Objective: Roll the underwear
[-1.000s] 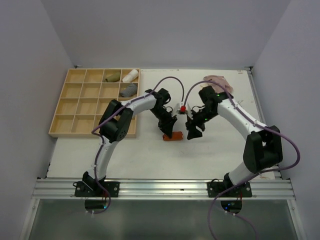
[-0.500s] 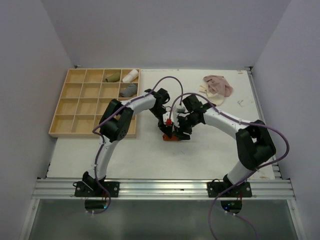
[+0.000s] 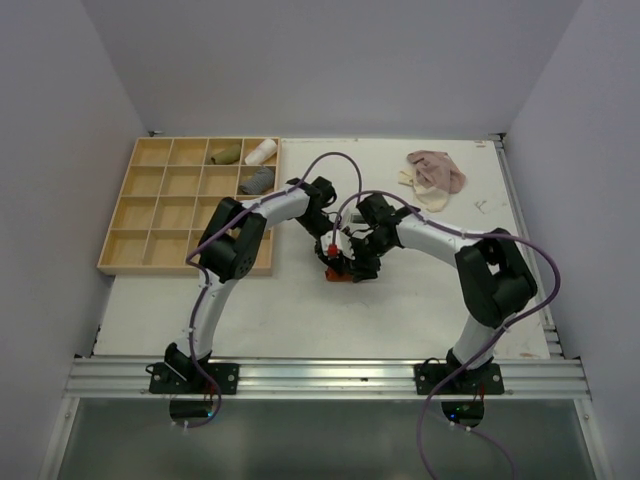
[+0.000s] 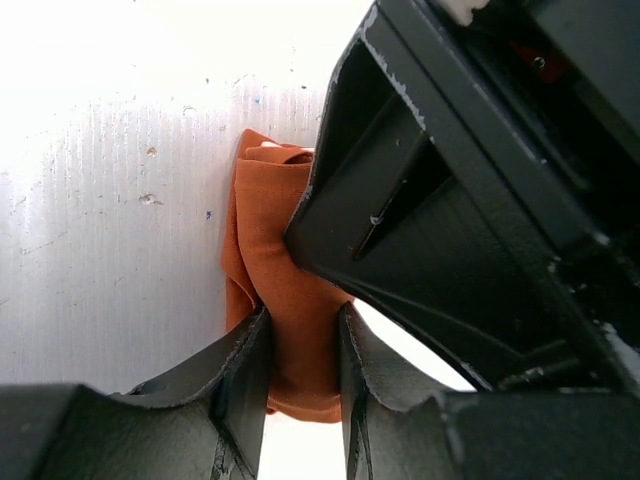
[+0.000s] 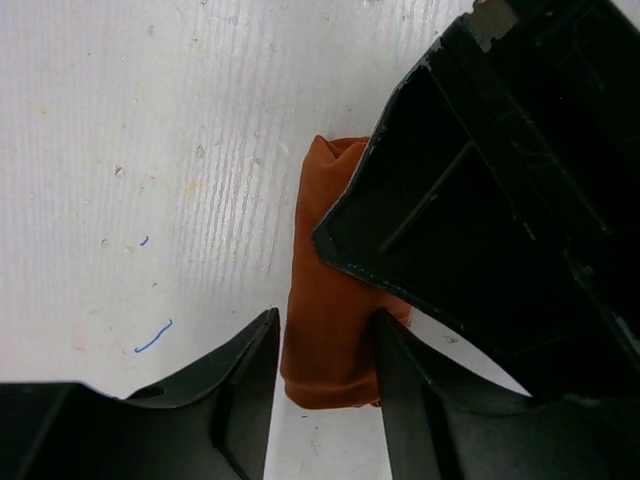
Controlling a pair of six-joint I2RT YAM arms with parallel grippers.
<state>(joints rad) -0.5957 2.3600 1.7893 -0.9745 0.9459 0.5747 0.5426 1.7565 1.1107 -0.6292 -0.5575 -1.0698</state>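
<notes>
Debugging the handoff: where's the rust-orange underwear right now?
In the top view, the rust-orange underwear lies mid-table, just right of the wooden tray, between the left gripper and right gripper, whose fingers both straddle it.

Left arm, right arm, jaws nose-to-nose

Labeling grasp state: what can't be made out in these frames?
- Top view: rust-orange underwear mostly hidden under left gripper and right gripper.
- Left wrist: its right side, behind the right gripper.
- Right wrist: its right side, behind the left gripper.
- Top view: rolls in the tray, too small to identify.
</notes>
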